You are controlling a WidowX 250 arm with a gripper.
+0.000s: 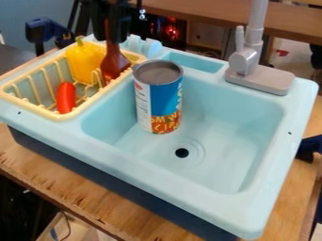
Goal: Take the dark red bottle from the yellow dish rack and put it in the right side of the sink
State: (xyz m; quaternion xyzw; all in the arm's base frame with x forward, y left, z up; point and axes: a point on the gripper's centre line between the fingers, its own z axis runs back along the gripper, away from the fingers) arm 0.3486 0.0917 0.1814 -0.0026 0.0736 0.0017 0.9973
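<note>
Camera view: claw (114, 36) w/ flared brn bottle (114, 65)

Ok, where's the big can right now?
In the camera view, the can stands upright in the sink basin, toward the picture's back left, just right of the yellow rack and behind the drain hole.

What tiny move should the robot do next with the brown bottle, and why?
I'd lift the bottle up just a little, slowly. The gripper has it by the neck, with its wide end low, at the end of the rack. The can stands close by, so a big swing might bump it.
</note>
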